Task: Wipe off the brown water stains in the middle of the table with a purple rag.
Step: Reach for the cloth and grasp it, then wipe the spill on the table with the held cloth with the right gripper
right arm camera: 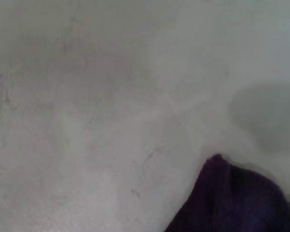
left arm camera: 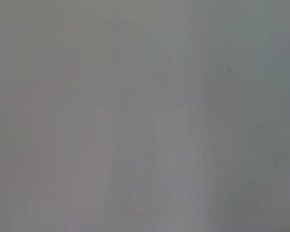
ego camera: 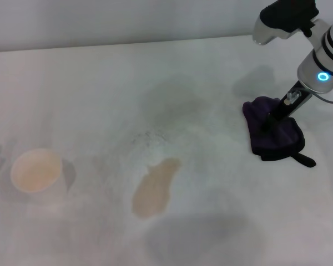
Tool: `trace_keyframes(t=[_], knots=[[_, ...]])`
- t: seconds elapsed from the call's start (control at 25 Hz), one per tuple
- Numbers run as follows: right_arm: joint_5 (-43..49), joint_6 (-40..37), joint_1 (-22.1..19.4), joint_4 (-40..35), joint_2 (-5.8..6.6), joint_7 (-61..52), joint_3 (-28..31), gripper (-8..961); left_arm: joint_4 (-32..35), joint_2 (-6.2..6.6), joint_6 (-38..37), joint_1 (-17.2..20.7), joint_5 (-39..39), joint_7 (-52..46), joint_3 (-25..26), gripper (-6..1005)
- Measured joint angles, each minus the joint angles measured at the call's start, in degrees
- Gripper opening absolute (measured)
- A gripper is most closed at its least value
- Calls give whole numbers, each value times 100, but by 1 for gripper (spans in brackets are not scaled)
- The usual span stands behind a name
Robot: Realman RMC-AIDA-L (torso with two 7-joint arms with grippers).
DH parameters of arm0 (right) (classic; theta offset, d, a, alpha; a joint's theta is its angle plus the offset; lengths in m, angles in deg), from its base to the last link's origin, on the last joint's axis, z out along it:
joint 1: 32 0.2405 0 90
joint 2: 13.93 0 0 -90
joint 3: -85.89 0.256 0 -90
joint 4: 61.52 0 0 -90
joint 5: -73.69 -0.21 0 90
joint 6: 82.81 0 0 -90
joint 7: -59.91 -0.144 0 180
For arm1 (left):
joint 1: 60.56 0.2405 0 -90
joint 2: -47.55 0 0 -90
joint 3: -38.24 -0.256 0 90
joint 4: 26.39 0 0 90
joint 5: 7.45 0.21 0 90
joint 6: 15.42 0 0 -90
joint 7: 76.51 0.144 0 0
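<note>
The purple rag (ego camera: 273,136) is shown bunched on the right side of the table (ego camera: 89,94), its short black tab trailing toward the robot; a corner of the same cloth (right arm camera: 232,203) is seen in the right wrist view against bare tabletop. The right gripper (ego camera: 272,117) is lowered into the top of the bundle, and its dark fingers are buried in the folds, so whether they are clenched on the cloth or released cannot be told. The brown water stains (ego camera: 155,187) are seen as one tan blotch near the middle of the table, well apart from the rag and not yet touched. A white paper cup (ego camera: 38,174) is stood further to the left, beyond the blotch. The left arm is not seen in the head view, and only a blank grey field is given by its wrist camera. The step in hand is judged to be the pickup. If only a loose fold is caught, the rag may be dropped short of the blotch; a wide sweep may knock the cup.
</note>
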Motion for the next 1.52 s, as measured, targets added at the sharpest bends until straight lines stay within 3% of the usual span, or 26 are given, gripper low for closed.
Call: trace_keyframes(t=[0.24,0.68,1.0,1.52], knots=[[52,68,41,155,-21,-4,-98,865,25,0,0,1,0,0,2,891],[207,124,150,309,-37,-85,-152,446,35,0,0,-31,0,57,2,891],[406,201,241,535,-102,-112,-233,275,48,0,-1,-78,-60,69,2,891],[130,51,278,318,-299,-133,-616,115,62,0,11,-192,-209,70,10,890]])
